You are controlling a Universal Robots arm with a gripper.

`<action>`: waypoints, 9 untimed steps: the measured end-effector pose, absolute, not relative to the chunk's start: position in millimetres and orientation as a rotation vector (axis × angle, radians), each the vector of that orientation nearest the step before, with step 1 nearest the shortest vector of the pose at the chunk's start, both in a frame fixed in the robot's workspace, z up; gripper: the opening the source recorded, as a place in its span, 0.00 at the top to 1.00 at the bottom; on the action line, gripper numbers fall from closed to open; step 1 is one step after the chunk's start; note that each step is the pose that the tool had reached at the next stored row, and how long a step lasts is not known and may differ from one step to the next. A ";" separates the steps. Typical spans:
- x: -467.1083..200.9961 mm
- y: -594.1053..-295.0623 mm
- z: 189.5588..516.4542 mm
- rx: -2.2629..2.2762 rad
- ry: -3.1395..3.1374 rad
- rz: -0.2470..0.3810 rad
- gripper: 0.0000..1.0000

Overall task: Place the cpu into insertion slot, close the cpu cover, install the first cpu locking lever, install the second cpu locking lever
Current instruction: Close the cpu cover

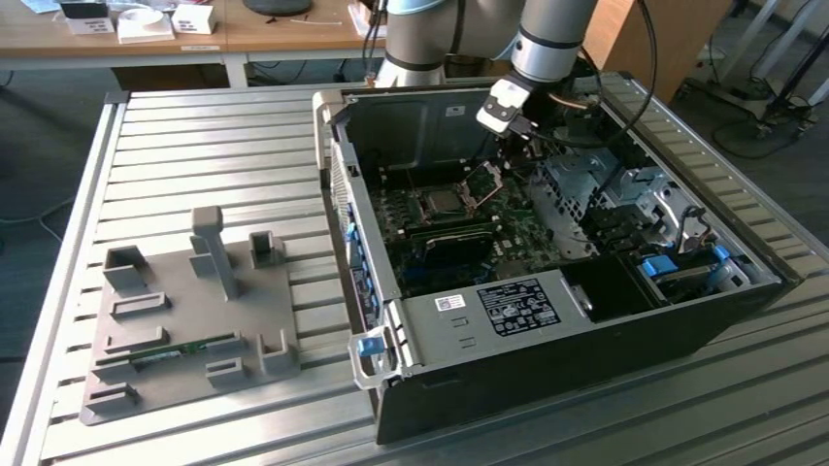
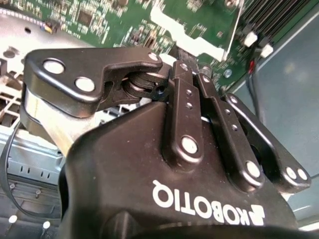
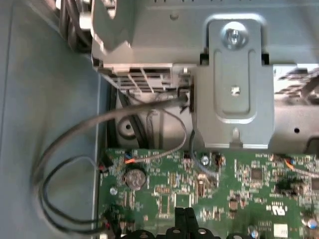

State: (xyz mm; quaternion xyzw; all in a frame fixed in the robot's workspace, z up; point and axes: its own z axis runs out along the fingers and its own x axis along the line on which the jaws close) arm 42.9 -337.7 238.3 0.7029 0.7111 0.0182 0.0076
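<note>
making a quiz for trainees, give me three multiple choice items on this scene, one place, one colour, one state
1. Where is the grey plastic fixture plate?
A on a shelf
B on the slatted metal table, at the exterior view's left of the black open computer case
C inside that case
2. What colour is the circuit board?
A blue
B green
C red
3. How does the thin silver metal cpu cover stand?
A tilted up
B flat shut
C taken off
Answers: 1 B, it lies on the slats; 2 B, both wrist views show green; 3 A, its free edge stands raised.
</note>
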 end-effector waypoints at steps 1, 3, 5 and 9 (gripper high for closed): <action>39.5 -337.7 238.2 2.197 2.223 0.058 0.89; 32.1 -337.7 238.2 2.195 2.221 0.062 0.89; 24.0 -337.7 238.2 2.193 2.219 0.065 0.89; 8.8 -337.7 237.9 2.189 2.215 0.074 0.89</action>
